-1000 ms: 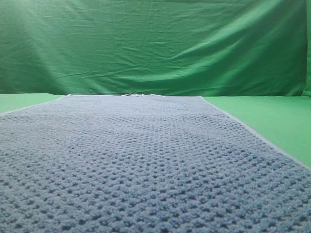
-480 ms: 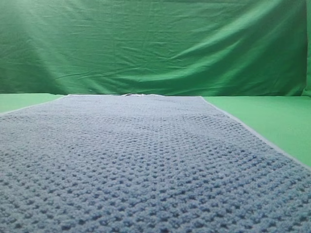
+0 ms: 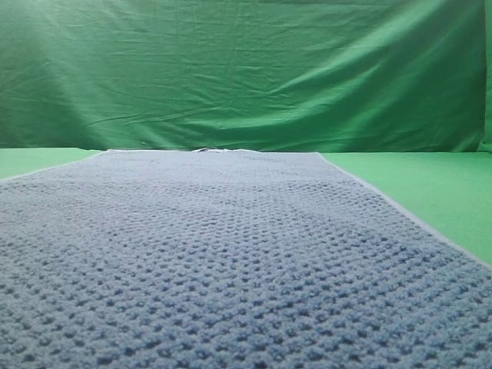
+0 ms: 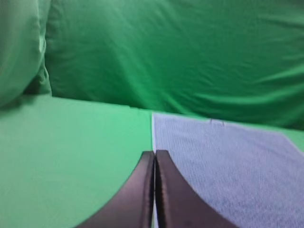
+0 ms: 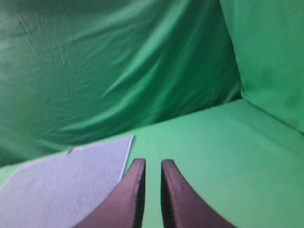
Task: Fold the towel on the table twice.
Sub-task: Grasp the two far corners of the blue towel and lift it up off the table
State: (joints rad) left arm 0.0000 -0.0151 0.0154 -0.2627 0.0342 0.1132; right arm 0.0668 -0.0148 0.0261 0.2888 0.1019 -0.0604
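The blue-grey waffle-knit towel [image 3: 231,254] lies flat and spread out on the green table [image 3: 430,184], filling most of the exterior view. Neither gripper shows in that view. In the left wrist view my left gripper [image 4: 155,154] is shut and empty, above the table, in line with the towel's left hem; the towel [image 4: 228,161] lies to its right. In the right wrist view my right gripper [image 5: 152,162] has its jaws a narrow gap apart and empty, above bare table just right of the towel's [image 5: 66,185] far right corner.
A wrinkled green cloth backdrop [image 3: 246,69] hangs behind the table and wraps round both sides. Bare table [image 4: 71,152] lies left of the towel and bare table [image 5: 228,156] lies right of it.
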